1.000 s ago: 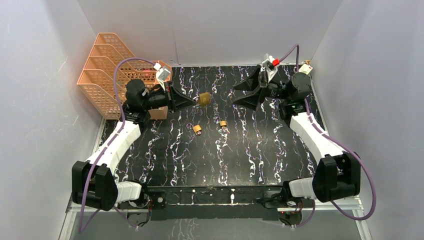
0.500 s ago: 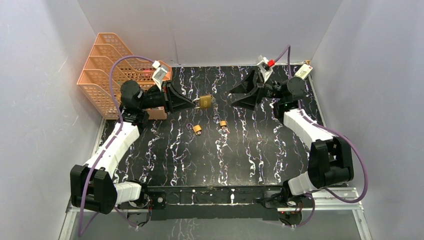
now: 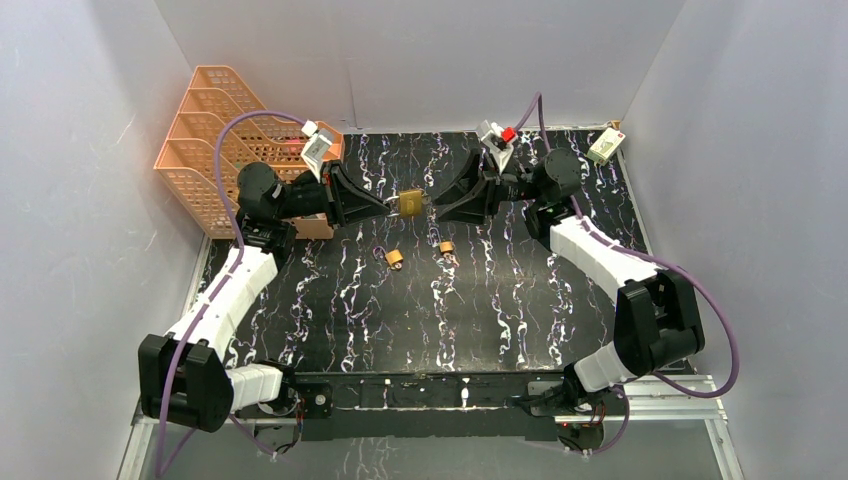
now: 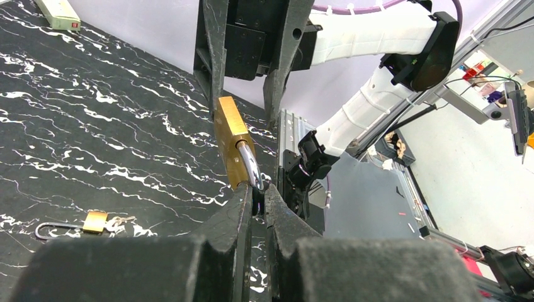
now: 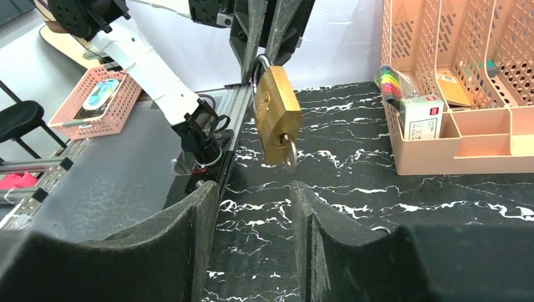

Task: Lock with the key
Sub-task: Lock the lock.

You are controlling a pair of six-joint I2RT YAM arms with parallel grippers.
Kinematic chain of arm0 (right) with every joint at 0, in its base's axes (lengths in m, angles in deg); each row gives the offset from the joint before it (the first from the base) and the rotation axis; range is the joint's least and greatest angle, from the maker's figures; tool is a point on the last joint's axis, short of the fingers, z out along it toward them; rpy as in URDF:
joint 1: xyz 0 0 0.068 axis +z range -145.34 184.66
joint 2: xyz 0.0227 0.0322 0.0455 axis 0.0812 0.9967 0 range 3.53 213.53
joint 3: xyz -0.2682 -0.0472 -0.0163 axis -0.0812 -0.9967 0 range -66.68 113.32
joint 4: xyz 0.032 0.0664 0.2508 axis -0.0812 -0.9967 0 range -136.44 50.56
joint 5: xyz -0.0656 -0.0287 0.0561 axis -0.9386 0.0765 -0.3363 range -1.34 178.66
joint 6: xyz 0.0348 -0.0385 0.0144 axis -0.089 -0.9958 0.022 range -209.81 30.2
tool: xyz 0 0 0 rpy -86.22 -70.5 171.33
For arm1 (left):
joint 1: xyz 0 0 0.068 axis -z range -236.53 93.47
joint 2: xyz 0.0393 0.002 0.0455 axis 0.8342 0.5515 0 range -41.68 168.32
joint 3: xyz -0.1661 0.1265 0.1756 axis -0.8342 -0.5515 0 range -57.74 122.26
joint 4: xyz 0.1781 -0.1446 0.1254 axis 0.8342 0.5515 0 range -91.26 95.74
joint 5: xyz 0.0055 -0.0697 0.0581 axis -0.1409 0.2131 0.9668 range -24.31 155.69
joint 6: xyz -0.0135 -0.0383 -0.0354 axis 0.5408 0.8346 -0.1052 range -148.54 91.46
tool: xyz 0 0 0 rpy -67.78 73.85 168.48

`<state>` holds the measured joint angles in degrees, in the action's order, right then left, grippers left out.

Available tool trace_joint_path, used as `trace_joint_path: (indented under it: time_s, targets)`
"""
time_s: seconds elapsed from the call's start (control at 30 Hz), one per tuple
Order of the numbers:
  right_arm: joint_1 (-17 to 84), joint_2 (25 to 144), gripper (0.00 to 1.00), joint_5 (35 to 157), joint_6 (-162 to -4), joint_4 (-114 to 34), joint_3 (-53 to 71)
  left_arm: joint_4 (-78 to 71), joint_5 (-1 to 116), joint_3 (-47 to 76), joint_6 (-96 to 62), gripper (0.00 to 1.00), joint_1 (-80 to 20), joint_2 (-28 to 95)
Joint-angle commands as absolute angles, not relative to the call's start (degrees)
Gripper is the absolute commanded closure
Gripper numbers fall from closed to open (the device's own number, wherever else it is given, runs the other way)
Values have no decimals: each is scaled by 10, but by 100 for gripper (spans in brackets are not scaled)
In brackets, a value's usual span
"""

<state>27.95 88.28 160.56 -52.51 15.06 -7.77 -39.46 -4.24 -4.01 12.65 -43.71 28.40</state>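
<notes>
A brass padlock [image 3: 409,202] hangs in the air over the far middle of the table. My left gripper [image 3: 392,205] is shut on its silver shackle [image 4: 249,165], with the brass body [image 4: 230,139] sticking out beyond the fingertips. A small silver key [image 5: 289,153] pokes out of the bottom face of the padlock [image 5: 276,116]. My right gripper [image 3: 436,211] faces the lock from the right, just short of it. Its jaws stand apart with nothing between them, and the key is a little ahead of the right gripper [image 5: 252,189].
Two small brass padlocks [image 3: 394,258] [image 3: 446,247] lie on the black marbled table [image 3: 500,300] below the held lock. An orange file rack [image 3: 215,140] stands at the back left. A small pale box [image 3: 606,146] lies at the back right.
My right gripper has swung left, up to the hanging padlock, and its jaws have narrowed. The left gripper has stayed shut on the shackle, shifting only slightly.
</notes>
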Motion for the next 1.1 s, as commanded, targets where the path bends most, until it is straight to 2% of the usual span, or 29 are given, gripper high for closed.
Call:
trace_joint_path:
  time_s: [0.0,0.3,0.53,0.6,0.7,0.8,1.07]
  targets:
    - [282,884,48,1596,-554,134,-36,-429,-44,-30,133,100,-438,256]
    - [295,901,52,1597,-556,128,-7,-430,-41,-33,133,100,-438,256]
    - [306,909,60,1597,-568,105,9,-431,-37,-35,130,100,-438,258]
    - [307,911,64,1597,-570,102,12,-430,-38,-36,130,100,-438,258]
    - [309,913,78,1595,-573,96,15,-431,-39,-36,129,100,-438,257]
    - [309,914,100,1591,-578,87,17,-431,-39,-39,127,100,-438,256]
    - [291,889,100,1597,-623,45,-16,-397,-42,-32,96,100,-439,244]
